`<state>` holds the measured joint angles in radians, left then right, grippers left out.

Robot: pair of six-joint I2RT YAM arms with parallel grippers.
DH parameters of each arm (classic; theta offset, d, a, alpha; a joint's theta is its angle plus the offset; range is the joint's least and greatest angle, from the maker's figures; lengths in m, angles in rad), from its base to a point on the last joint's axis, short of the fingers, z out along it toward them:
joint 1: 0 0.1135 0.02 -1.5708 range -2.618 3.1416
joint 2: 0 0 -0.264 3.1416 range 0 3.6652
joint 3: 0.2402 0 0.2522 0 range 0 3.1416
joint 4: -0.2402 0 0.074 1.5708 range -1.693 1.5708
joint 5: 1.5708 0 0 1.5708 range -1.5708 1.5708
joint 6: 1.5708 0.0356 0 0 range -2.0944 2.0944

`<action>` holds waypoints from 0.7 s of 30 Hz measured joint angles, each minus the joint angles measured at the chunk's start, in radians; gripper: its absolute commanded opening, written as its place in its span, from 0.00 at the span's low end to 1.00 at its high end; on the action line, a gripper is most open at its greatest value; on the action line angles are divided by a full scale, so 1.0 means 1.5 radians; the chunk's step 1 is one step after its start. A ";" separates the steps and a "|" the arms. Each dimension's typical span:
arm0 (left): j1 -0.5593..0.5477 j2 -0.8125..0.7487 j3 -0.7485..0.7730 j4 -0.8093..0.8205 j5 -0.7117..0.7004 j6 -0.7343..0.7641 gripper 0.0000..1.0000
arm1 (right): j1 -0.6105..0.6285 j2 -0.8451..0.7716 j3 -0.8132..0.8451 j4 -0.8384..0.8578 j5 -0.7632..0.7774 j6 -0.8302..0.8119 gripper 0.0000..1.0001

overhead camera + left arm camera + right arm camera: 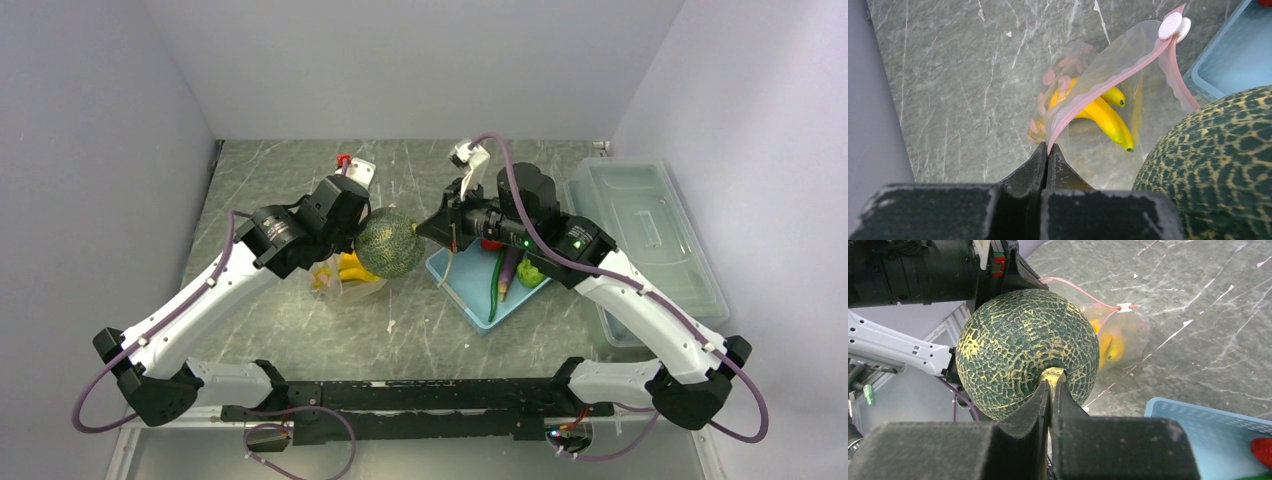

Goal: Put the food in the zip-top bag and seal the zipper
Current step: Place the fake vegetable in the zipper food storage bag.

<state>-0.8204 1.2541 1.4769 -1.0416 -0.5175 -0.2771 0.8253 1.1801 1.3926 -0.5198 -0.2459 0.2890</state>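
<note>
Bright, diffuse light, soft shadows on the table (pixel 420 335), wrist views crisp — jaws softly blurred (close to lens).

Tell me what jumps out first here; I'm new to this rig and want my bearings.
The netted melon is at mid-table between the arms, its stem gripped by the right pincer. Just left of it, the left pincer pinches the pink zipper of the zip-top bag, with yellow bananas already inside.

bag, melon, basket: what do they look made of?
bag: thin clear plastic film, glossy and crinkled, bananas visible through it; soft-looking pink strip at the mouth.
melon: probably hard moulded plastic, matte, with raised yellow netting on dark green.
basket: light-blue rigid plastic, smooth, solid floor.
</note>
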 measured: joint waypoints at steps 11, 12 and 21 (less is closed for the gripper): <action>-0.005 -0.030 -0.012 0.042 0.034 -0.007 0.00 | 0.010 0.005 -0.062 0.028 0.002 0.003 0.00; -0.006 -0.032 -0.013 0.051 0.042 -0.010 0.00 | 0.011 0.008 -0.067 0.028 0.001 0.005 0.00; -0.006 -0.045 -0.033 0.081 0.096 -0.020 0.00 | 0.020 0.016 -0.074 0.037 0.002 0.011 0.00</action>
<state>-0.8299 1.1866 1.4269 -0.9199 -0.3737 -0.3069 0.8547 1.2037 1.2812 -0.4648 -0.2436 0.3050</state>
